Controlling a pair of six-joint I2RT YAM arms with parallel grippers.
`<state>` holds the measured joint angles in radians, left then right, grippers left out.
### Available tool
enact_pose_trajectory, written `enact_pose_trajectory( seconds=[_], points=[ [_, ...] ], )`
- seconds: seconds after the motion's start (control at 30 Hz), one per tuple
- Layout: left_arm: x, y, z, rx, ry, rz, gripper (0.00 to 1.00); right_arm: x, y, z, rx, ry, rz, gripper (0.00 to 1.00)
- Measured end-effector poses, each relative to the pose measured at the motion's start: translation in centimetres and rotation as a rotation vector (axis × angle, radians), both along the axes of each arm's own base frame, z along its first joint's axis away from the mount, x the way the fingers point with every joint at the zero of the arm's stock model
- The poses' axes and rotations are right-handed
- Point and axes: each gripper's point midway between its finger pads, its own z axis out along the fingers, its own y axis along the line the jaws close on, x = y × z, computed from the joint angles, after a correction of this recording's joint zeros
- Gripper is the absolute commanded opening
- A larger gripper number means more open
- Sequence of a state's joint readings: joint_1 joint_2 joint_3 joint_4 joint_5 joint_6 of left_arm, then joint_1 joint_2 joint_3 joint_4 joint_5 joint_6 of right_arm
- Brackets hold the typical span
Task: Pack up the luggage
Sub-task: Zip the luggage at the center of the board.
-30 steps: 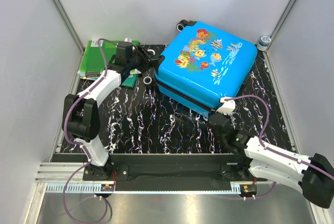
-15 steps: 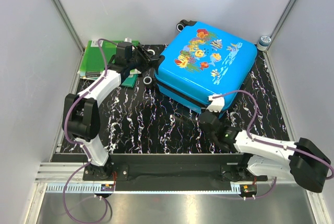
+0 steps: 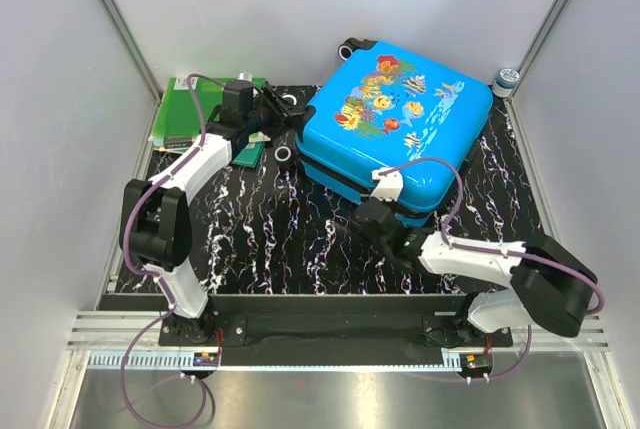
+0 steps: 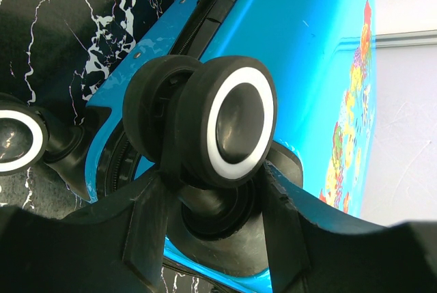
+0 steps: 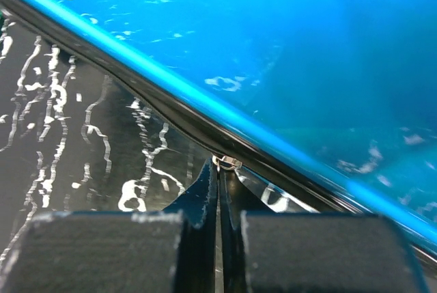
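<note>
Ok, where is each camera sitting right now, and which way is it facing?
Top external: fixed above and behind the bases, looking down on the table. It shows both arms, with the left gripper and right gripper at the luggage.
Left wrist: on the left arm, facing a luggage wheel, with its fingers on either side.
Right wrist: on the right arm, low over the table, facing the zipper seam. Its fingers are shut on the zipper pull.
Shared: all three show the blue shell.

Pale grey walls (image 3: 300, 9) on three sides, aluminium corner posts (image 3: 118, 19); black white-veined tabletop (image 3: 280, 239); metal rail (image 3: 330, 359) at near edge.
</note>
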<state>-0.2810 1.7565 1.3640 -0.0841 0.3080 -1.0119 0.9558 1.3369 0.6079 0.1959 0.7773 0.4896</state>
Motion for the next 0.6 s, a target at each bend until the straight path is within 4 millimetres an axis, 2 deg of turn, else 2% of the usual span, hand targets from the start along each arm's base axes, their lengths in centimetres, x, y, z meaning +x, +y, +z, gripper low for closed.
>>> enact_pose_trajectory(
  seconds=[0.27,0.6],
  points=[
    [0.0,0.0,0.0,0.0,0.0,0.0,0.0,1.8,3.7,0.1,0.011,0.006,0.055,0.0],
    [0.0,0.0,-0.1,-0.004,0.0,-0.007,0.0,3.4,7.1,0.0,-0.007,0.009,0.124,0.0]
  ],
)
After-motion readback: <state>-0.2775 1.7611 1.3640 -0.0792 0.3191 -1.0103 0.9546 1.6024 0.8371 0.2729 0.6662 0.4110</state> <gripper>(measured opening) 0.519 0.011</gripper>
